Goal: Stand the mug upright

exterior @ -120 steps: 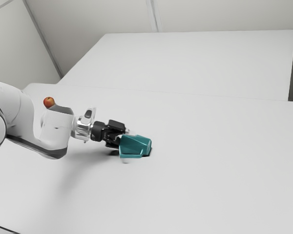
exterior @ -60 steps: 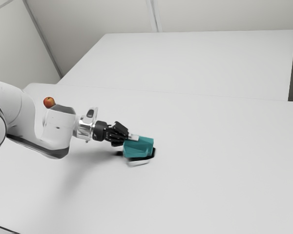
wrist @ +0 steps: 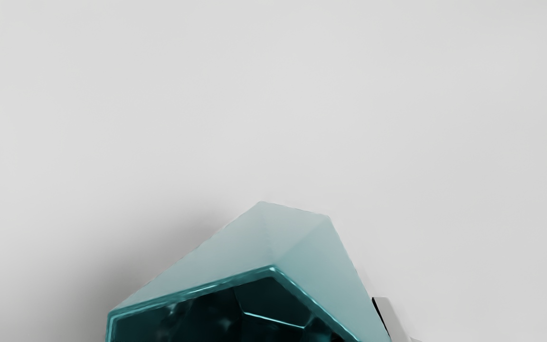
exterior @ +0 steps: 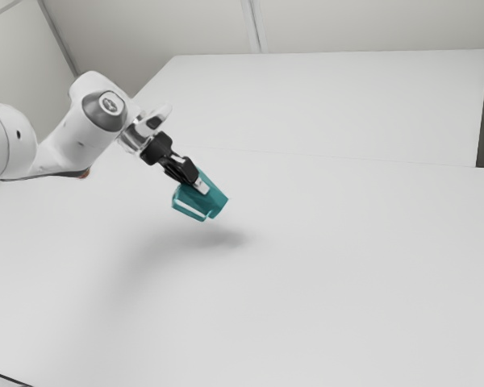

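Your gripper (exterior: 199, 186): holding the mug (exterior: 215, 198) | tilted, mouth toward your wrist camera | aloft above the bench (exterior: 331, 274), inside its far edge

The end effector (exterior: 199, 186) holds the mug (exterior: 214, 198) tilted above the table (exterior: 347, 274)

Side view far, wrist view close
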Available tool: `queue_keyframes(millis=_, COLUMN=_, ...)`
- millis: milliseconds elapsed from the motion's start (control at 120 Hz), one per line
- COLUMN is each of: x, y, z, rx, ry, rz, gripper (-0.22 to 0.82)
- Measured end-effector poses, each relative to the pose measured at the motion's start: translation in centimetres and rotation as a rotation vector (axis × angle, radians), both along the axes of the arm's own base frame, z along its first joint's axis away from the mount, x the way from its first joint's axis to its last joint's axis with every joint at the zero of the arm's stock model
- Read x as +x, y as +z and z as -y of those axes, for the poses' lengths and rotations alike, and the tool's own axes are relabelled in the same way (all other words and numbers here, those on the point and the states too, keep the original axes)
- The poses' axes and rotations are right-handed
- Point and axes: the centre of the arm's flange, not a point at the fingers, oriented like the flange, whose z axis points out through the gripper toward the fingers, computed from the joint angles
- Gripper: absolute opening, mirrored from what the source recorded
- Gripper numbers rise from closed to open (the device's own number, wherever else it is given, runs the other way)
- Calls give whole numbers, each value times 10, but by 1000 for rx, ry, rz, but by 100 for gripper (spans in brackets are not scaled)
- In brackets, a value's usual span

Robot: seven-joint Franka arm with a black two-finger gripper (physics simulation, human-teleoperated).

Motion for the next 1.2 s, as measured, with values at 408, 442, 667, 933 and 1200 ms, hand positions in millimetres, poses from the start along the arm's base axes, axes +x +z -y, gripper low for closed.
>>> queue_keyframes(millis=408, x=14, y=-46, z=-11, rx=518, ry=95, rz=-59, gripper=-18)
queue_keyframes(millis=442, x=15, y=-51, z=-11, rx=524, ry=116, rz=-65, gripper=-18)
queue_keyframes(millis=667, x=16, y=-69, z=-12, rx=540, ry=247, rz=-98, gripper=-15)
queue_keyframes(millis=933, x=14, y=-74, z=-12, rx=535, ry=356, rz=-136, gripper=37)
queue_keyframes(millis=1200, x=28, y=25, z=-5, rx=525, ry=440, rz=-55, gripper=54)
